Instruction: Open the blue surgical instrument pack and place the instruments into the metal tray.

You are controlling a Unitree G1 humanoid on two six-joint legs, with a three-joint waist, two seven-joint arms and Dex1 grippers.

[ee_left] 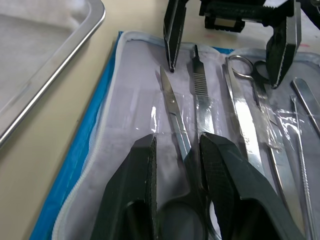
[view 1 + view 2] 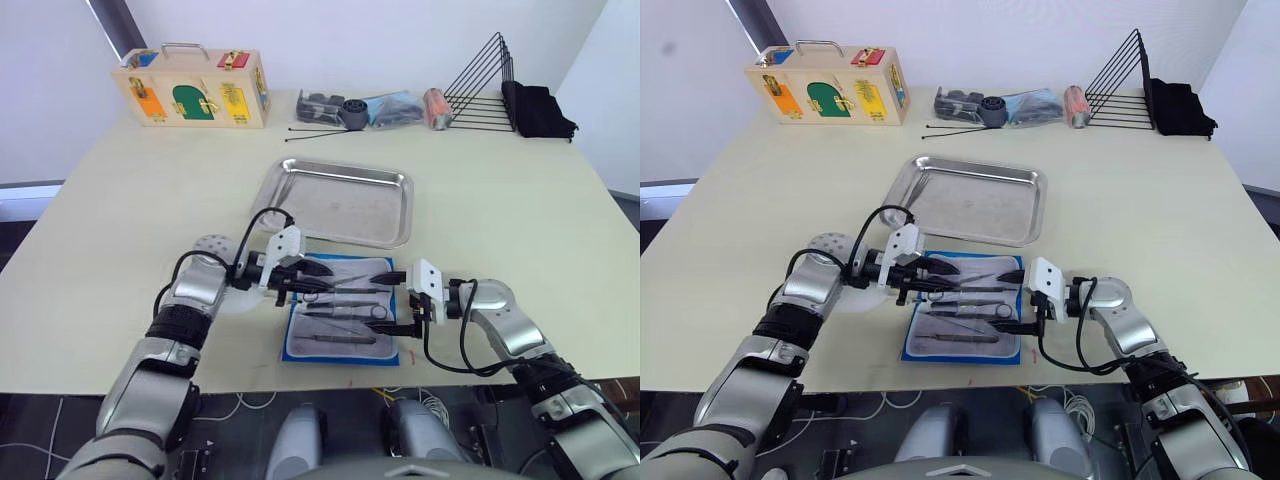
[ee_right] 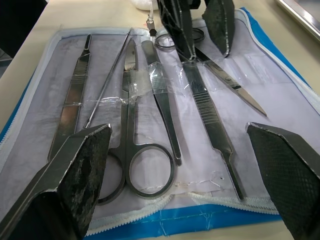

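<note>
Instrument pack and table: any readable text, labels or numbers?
None legible.
Blue surgical instrument pack: lies open, lining up; no print in sight.
Instruments: no readable engraving.
Metal tray: no marking.
Wooden latch box: coloured panels and latches, no readable words.

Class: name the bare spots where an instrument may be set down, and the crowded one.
Free: the metal tray floor; the table right of it. Crowded: the blue surgical instrument pack, where left gripper and right gripper hover.
</note>
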